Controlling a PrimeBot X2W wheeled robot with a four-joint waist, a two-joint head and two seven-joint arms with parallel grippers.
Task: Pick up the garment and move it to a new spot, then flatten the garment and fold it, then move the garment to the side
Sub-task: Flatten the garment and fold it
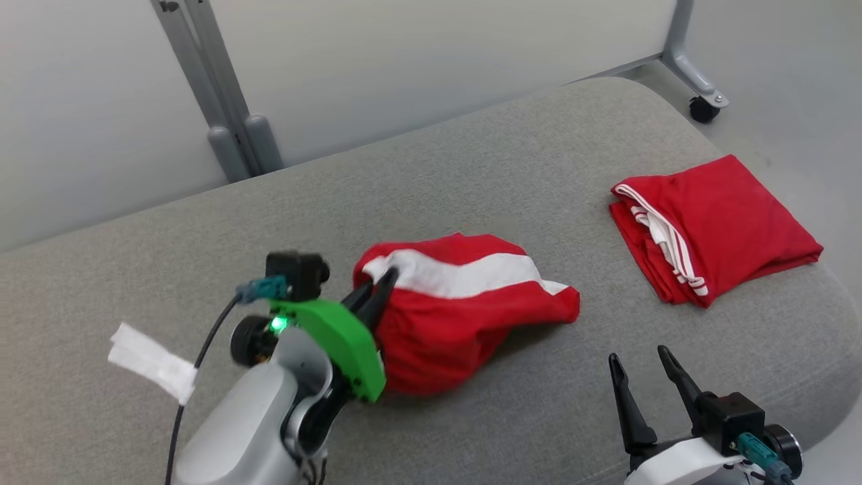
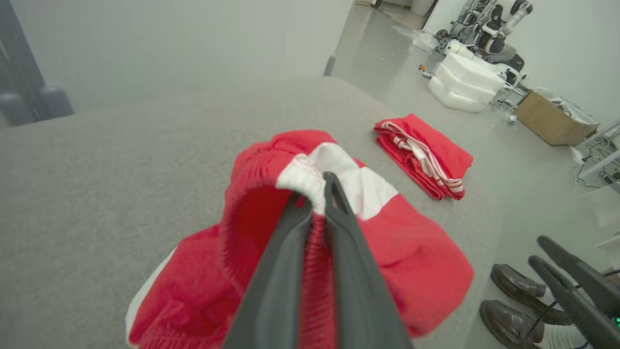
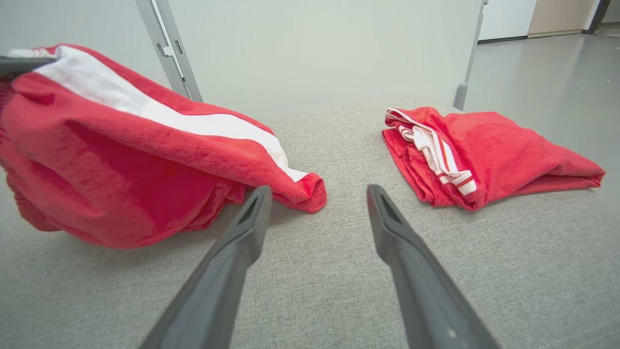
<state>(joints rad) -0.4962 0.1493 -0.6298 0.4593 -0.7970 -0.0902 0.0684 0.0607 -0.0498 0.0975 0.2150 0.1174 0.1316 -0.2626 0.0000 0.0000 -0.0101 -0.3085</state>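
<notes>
Left claw (image 2: 314,189) is clamped shut on the red garment (image 1: 458,316), pinching the ribbed edge right where the white band meets the red. That end is hoisted and the rest sags in a bunch. The far corner rests on the grey fabric-covered worktop (image 1: 471,168), roughly mid-surface towards the front. A one-point pinch explains the bag shape: the fabric hangs from the grip and nothing spreads it. My read is that we're in the pick-and-move step, early in the task, with flatten, fold and shift-aside all not yet done. Right claw (image 1: 638,355) is spread with nothing between its fingers, low over the front of the worktop. In the right wrist view it aims at the gap between the two cloths. I judge it's parked there to take a second corner once I set the piece down. Count: two red garments with white trim. One is in my grip; the other is a folded garment (image 1: 720,222) lying flat at the right end, well apart from the first. I'd guess that's the "side" spot, so the drop should stay short of it. Two claws, one loaded and one free. Two dark shoes (image 2: 516,283) are on the floor past the worktop edge; I can't tell whether anyone is in them.
</notes>
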